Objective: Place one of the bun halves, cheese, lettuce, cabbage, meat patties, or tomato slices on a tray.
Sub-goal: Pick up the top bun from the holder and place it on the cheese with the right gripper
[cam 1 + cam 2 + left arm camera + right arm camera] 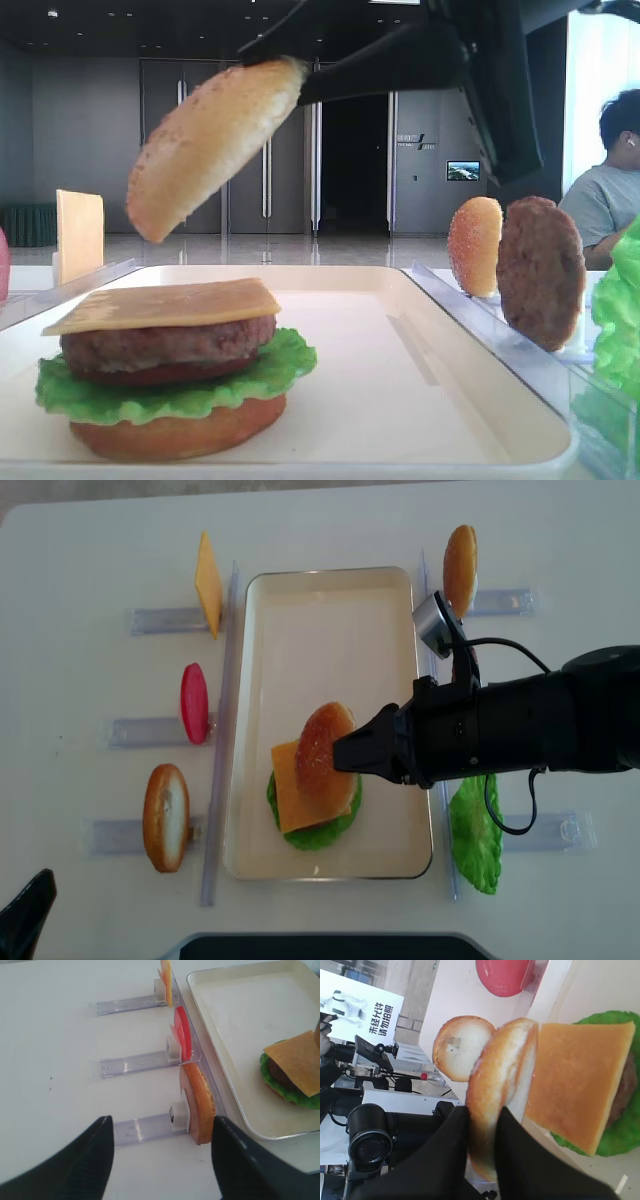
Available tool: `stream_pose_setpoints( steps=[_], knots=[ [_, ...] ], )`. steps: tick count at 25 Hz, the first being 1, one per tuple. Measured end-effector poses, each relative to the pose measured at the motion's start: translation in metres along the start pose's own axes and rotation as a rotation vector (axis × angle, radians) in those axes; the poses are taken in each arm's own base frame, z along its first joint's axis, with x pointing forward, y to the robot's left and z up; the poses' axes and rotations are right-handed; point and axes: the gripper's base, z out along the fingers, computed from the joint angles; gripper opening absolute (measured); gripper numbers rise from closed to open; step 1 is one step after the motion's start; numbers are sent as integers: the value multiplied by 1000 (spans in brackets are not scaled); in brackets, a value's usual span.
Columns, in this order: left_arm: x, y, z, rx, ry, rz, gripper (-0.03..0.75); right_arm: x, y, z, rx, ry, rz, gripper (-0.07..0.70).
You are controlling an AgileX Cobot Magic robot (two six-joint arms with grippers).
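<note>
golden-tan bun half [210,140], yellow-orange cheese [170,303], green lettuce [170,392]

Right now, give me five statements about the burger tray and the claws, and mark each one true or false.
1. The right claw is shut on the bun top. True.
2. The bun top already rests flat on the cheese slice. False: it hangs tilted above the stack, apart from it.
3. On the tray the stack has lettuce beneath the meat patty. True.
4. The left claw grips a tomato slice. False: it is open and empty.
5. Another meat patty stands on edge in the rack beside the tray. True.
</note>
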Motion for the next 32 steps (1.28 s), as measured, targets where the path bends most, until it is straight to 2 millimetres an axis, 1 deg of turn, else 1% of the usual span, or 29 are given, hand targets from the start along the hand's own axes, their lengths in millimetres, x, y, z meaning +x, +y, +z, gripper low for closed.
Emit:
stream_pose_setpoints(
  steps=[6, 12, 17, 20, 23, 26, 29, 32],
  knots=[
    [0, 0, 0, 0, 0, 0, 472, -6, 3, 3, 2, -15, -16, 146],
    [0, 0, 0, 0, 0, 0, 472, -3, -6, 16, 0, 35, 20, 146],
    [0, 0, 0, 0, 0, 0, 472, -15, 3, 26, -76, 51, 5, 146],
    [0, 0, 0, 0, 0, 0, 472, -18, 7, 35, -107, 68, 2, 146],
    [0, 0, 0, 0, 0, 0, 472, -14, 7, 44, -121, 100, 3, 146],
    [0, 0, 0, 0, 0, 0, 472, -11, 2, 51, -124, 128, 12, 146],
    [0, 0, 0, 0, 0, 0, 472, -10, -3, 54, -115, 135, 6, 146],
    [0, 0, 0, 0, 0, 0, 472, -13, -2, 54, -118, 127, -12, 146]
  ],
)
